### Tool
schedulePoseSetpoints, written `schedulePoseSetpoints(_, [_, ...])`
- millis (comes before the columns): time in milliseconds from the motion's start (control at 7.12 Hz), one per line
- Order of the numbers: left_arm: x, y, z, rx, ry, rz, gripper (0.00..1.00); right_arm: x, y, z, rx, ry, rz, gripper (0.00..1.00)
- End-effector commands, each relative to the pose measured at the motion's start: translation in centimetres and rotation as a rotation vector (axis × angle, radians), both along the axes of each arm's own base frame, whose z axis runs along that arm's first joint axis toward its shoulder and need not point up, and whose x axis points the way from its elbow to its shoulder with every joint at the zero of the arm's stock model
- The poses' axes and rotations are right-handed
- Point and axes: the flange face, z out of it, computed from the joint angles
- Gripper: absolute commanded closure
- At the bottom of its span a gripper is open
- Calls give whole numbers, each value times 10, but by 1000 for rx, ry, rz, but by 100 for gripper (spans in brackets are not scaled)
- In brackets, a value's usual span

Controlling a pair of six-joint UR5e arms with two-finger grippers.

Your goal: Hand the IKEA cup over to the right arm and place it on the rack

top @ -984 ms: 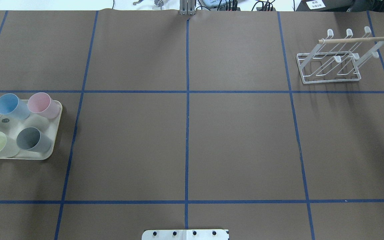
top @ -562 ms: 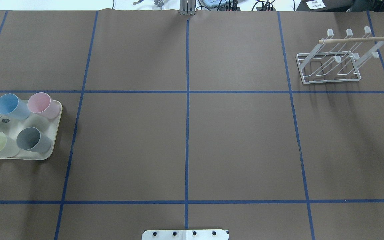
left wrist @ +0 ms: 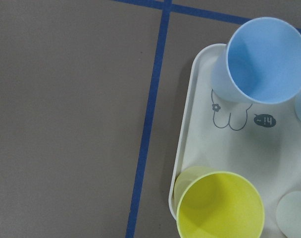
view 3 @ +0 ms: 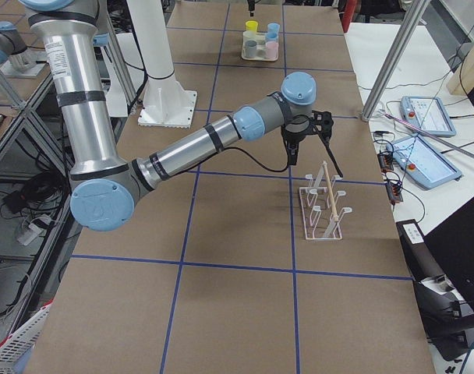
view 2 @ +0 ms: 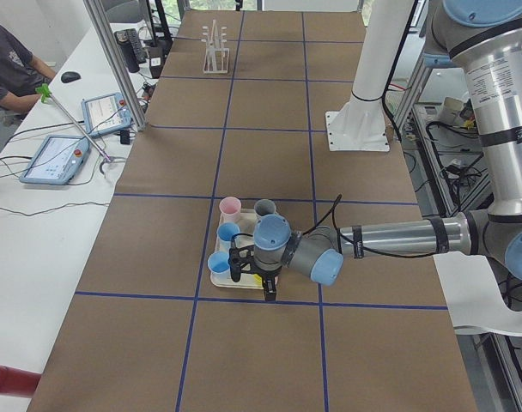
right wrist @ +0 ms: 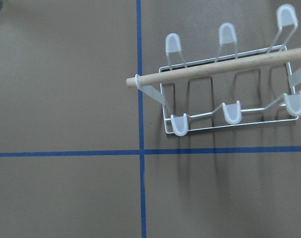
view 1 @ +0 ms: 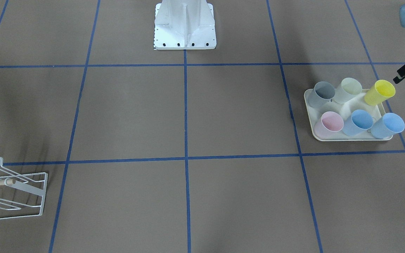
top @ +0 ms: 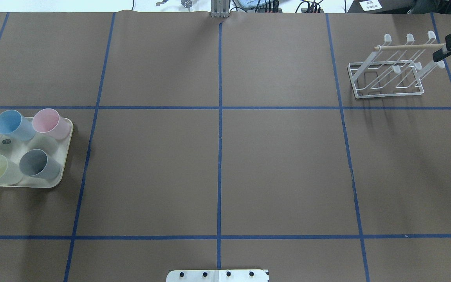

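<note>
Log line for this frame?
pre-grasp | left gripper near tray | right gripper open by rack | six cups on tray | rack bare

The table [top: 288, 164] is brown with blue grid lines [top: 220, 156], the rack [right wrist: 232, 112] white, the tray [left wrist: 200, 163] cream, rabbit-printed.

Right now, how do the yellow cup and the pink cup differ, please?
The yellow cup is bright yellow, the pink cup pale pink. The yellow cup stands in the tray's row nearer the robot, the pink cup in the far row, at the opposite corner. Both stand upright.
</note>
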Motion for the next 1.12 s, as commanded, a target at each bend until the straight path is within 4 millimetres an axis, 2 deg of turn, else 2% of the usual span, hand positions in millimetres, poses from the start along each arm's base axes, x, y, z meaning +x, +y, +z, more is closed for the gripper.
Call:
schedulePoseSetpoints(0, [17,-7,4,13,3,22,6,-21,-6,-19,-12,-9,-3,0])
schedulePoseSetpoints(281, [19,-11,5,9,5,22,9,-47,-10,-35,-15,-5,-14,0])
schedulePoseSetpoints(703, [36,-16,8,4,5,58,21,-79,-28,-44,-1,17,-45,0])
schedulePoseSetpoints(843, [39,-16,9,5,4,65,29,-86,-29,-48,4,15,-54,0])
schedulePoseSetpoints(984, [39,-16,9,5,2,66,42,-90,-29,-51,10,13,-62,0])
